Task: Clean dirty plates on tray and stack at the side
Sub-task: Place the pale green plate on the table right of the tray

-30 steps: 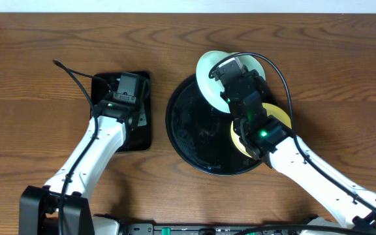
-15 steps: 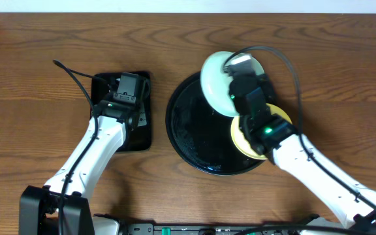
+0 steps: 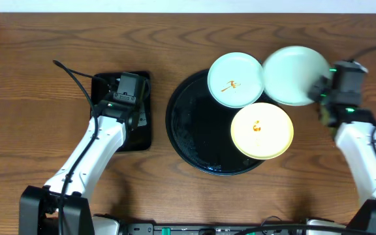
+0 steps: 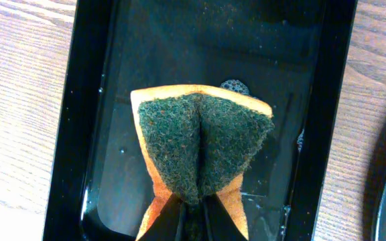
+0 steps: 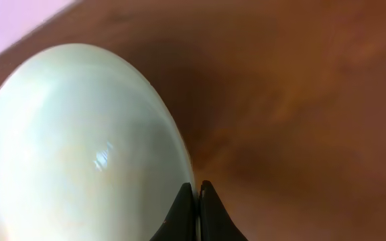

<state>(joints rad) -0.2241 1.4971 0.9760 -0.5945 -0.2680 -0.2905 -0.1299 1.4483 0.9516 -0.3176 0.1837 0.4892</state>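
Overhead, the right gripper [image 3: 320,91] clamps the right rim of a clean-looking mint plate [image 3: 296,75], which lies left of the jaws, just off the tray [image 3: 188,137] over bare wood [image 3: 361,39]; a smeared plate [image 3: 235,79] and a yellow plate [image 3: 262,130] sit on the tray. Left wrist: the left gripper [image 4: 191,201] pinches a folded sponge [image 4: 203,147] over the small tray [image 4: 64,134]. Right wrist: the jaws nip the mint plate's rim, with wood beneath.

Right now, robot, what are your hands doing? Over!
Left hand shut on sponge over small tray. Right hand shut on pale plate rim, beside round tray. On it: smeared mint plate, smeared yellow plate. Nothing blocking.
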